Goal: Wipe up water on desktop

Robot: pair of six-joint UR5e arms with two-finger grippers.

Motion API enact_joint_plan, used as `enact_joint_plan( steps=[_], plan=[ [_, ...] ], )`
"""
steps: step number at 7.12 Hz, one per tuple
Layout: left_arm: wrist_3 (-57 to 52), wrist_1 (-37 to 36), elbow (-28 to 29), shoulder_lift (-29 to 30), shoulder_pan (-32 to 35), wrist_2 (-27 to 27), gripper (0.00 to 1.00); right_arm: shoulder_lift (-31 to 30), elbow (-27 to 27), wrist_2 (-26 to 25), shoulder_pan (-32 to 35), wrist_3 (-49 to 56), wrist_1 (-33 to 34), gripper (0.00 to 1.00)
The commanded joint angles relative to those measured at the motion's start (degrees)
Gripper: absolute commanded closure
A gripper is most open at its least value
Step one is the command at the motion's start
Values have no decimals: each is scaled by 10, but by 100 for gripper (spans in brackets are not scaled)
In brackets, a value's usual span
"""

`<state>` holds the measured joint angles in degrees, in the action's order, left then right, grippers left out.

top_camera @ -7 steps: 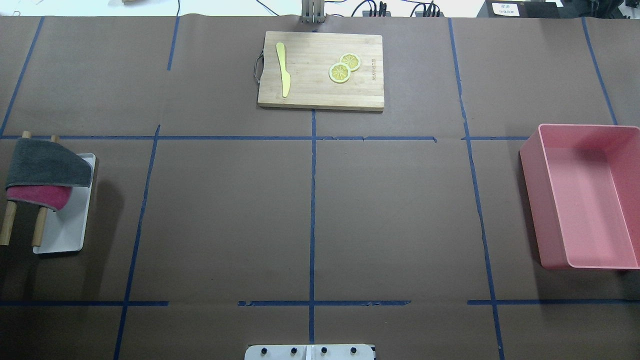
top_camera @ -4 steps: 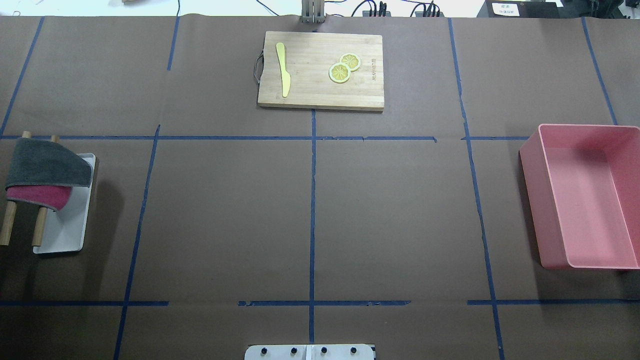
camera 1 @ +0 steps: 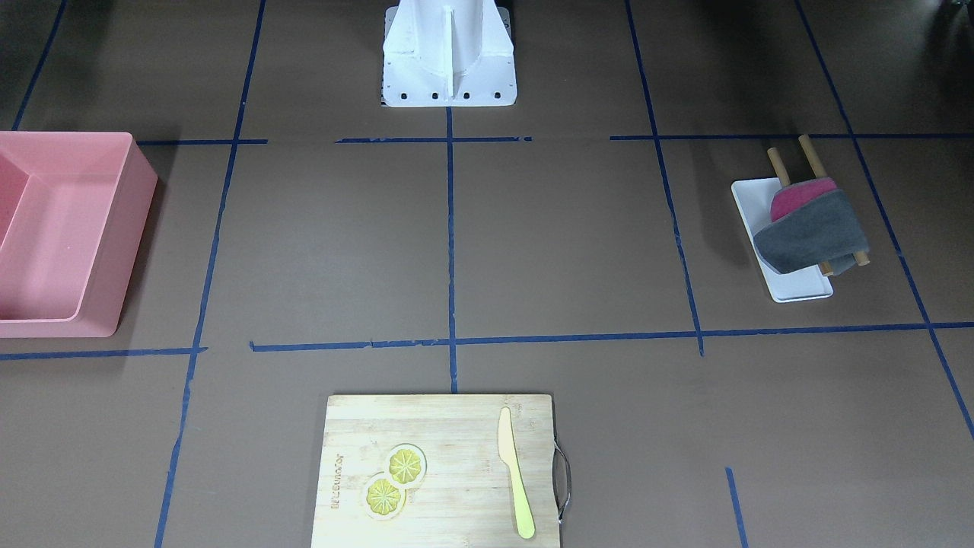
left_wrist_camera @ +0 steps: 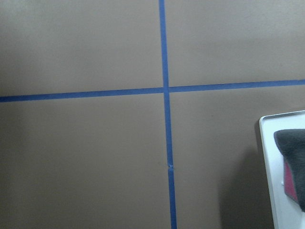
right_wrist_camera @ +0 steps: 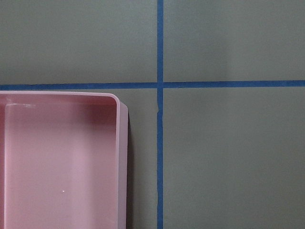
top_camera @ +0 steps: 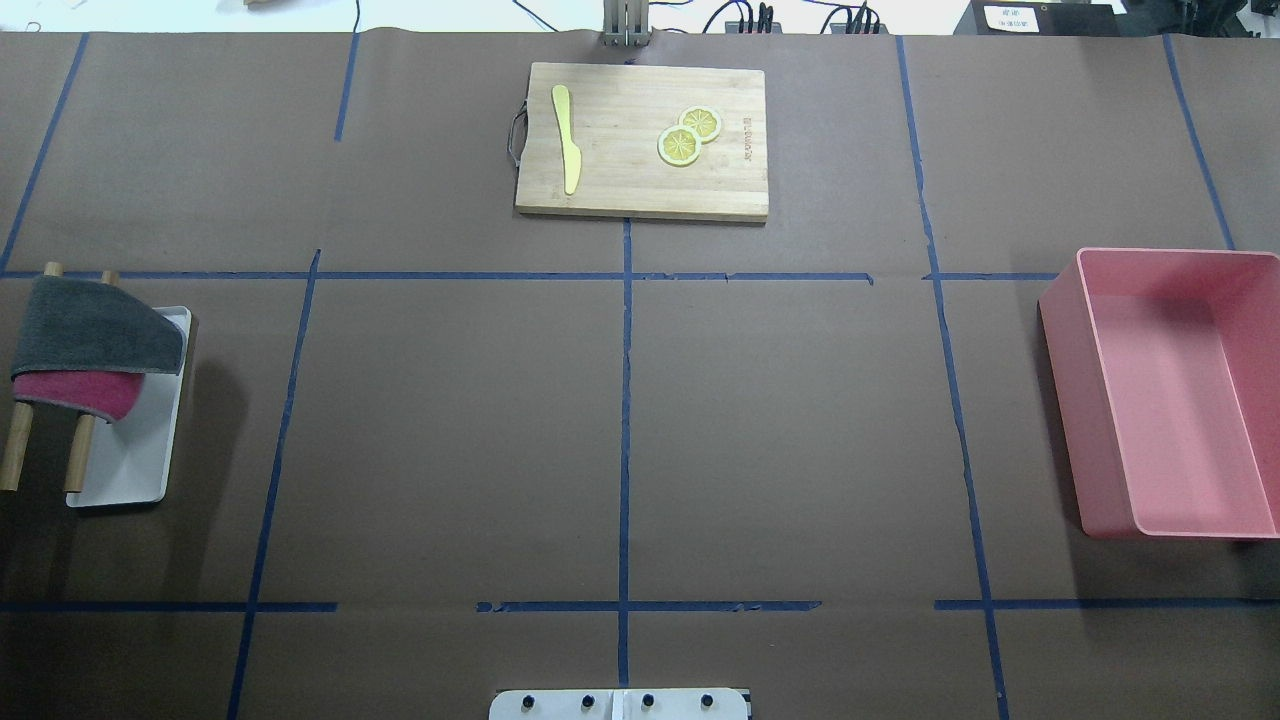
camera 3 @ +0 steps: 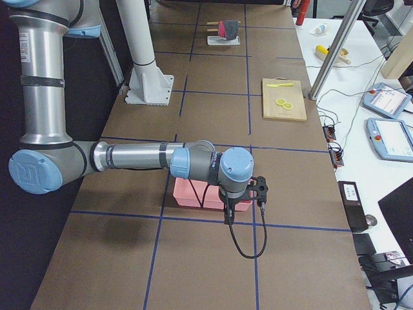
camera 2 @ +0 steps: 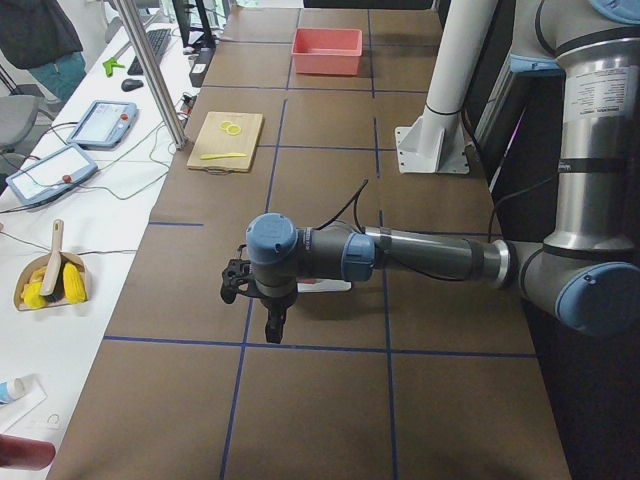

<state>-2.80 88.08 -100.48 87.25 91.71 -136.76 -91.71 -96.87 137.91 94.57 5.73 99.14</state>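
Observation:
The desktop [top_camera: 450, 430] is a dark-brown surface with blue tape lines; I see no water on it in any view. A grey cloth [top_camera: 95, 325] lies over a pink cloth [top_camera: 75, 392] on two wooden rods above a white tray [top_camera: 135, 460] at the left edge. The cloth's corner shows in the left wrist view [left_wrist_camera: 293, 145]. My left gripper [camera 2: 272, 335] hangs above the desktop near the tray; I cannot tell if it is open. My right gripper [camera 3: 227, 219] hangs by the pink bin [camera 3: 203, 194]; I cannot tell if it is open.
A bamboo cutting board [top_camera: 640, 190] at the far middle holds a yellow knife [top_camera: 567, 140] and two lemon slices [top_camera: 688, 135]. The pink bin [top_camera: 1065, 390] stands at the right edge. The robot's white base plate [top_camera: 620, 704] is at the near middle.

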Motion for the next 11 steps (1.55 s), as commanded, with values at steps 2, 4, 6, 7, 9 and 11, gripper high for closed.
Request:
enact_joint_plan(
  steps=[2, 4, 6, 7, 9, 11],
  plan=[
    [2, 10, 5, 7, -6, -71, 0, 32, 2, -4, -14, 2, 0, 0],
    [94, 27, -4, 9, -9, -77, 0, 40, -2, 2, -12, -1, 0, 0],
    [222, 121, 7, 2, -56, -96, 0, 38, 1, 0, -12, 0, 0, 0],
    [277, 164, 12, -4, -69, -95, 0, 36, 1, 0, -12, 0, 0, 0],
    [403, 276, 13, -25, -117, -90, 0, 36, 3, 1, -12, -7, 1, 0],
    [542, 418, 35, -38, -172, -52, 2, 36, 5, 2, -12, -7, 1, 0]
  ],
)
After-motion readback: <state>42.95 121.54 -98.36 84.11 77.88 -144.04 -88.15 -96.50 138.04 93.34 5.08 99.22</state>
